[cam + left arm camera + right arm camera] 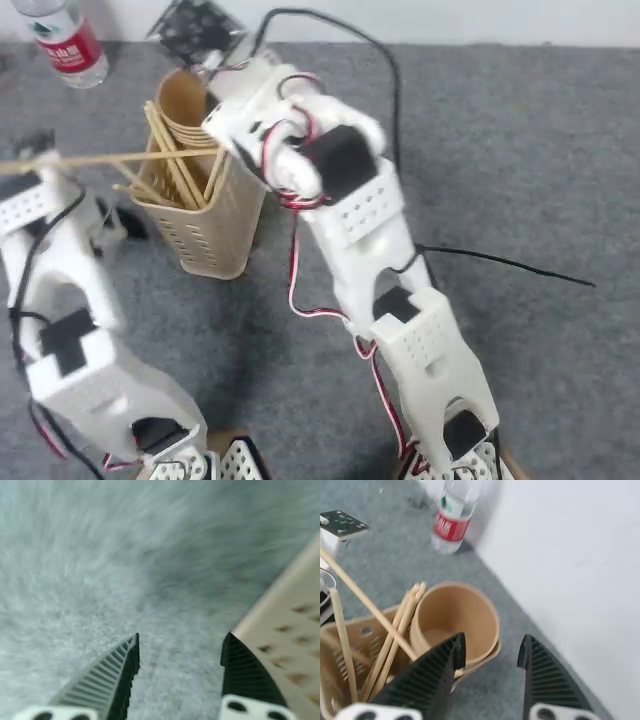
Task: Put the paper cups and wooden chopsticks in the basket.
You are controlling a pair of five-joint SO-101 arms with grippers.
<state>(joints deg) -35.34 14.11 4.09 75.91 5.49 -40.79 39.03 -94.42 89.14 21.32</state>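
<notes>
Left gripper [182,637]: I see it released, jaws spread wide, with bare grey carpet [125,555] between them. It hangs low just beside the basket [290,630] wall.
Right gripper [492,640]: also released, jaws apart and holding nothing. It hovers over the paper cups [455,615].
Paper cups: nested in one upright stack inside the basket [215,235], at the end nearer the wall [560,555]. The high view shows them at [185,100].
Wooden chopsticks [180,165]: a bundle stands slanted in the basket, leaning beside the cup stack.
Stray chopstick [100,160]: it lies across the basket top and juts out sideways above the left arm. Nothing grips it. The right wrist view shows it at [365,600], crossing in front of the cups.
Basket: tan, perforated, upright on the carpet between the two arms.
Background: a water bottle [65,40] stands near the wall.
</notes>
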